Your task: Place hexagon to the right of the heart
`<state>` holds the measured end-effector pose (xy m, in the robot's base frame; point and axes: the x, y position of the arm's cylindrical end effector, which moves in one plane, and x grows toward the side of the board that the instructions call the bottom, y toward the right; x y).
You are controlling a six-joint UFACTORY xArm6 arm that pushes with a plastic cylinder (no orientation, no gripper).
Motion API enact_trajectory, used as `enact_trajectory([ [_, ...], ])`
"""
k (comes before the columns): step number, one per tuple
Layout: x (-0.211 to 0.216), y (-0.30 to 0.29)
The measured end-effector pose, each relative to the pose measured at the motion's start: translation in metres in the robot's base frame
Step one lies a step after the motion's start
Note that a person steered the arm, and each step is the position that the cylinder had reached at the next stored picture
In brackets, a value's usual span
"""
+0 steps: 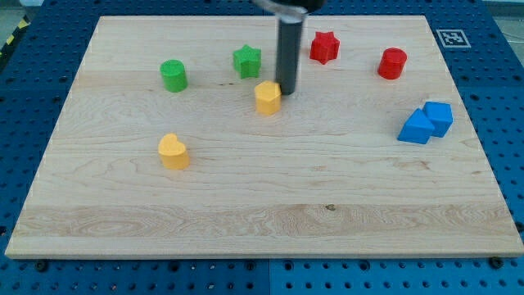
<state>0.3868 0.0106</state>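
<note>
— Where does the one camera sit?
— Above the worktop's (pixel 262 205) near long edge, looking down at a slant towards the far edge.
— How close?
— Close enough that the whole board nearly fills the view, blue perforated surround (pixel 508 123) at the margins.

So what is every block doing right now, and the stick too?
my tip: down on the board, touching the yellow hexagon's upper right side
yellow hexagon: flat, against my tip
yellow heart: flat, alone, untouched
green cylinder: upright, alone
green star: flat, alone
red star: flat, alone
red cylinder: upright, alone
two blue blocks: touching each other
</note>
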Motion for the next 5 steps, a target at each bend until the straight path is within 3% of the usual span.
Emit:
enact_trajectory([
  [1,0.042,-0.042],
  [3,0.047,-0.036],
  [4,0.087,-0.040],
  [5,0.102,-0.041],
])
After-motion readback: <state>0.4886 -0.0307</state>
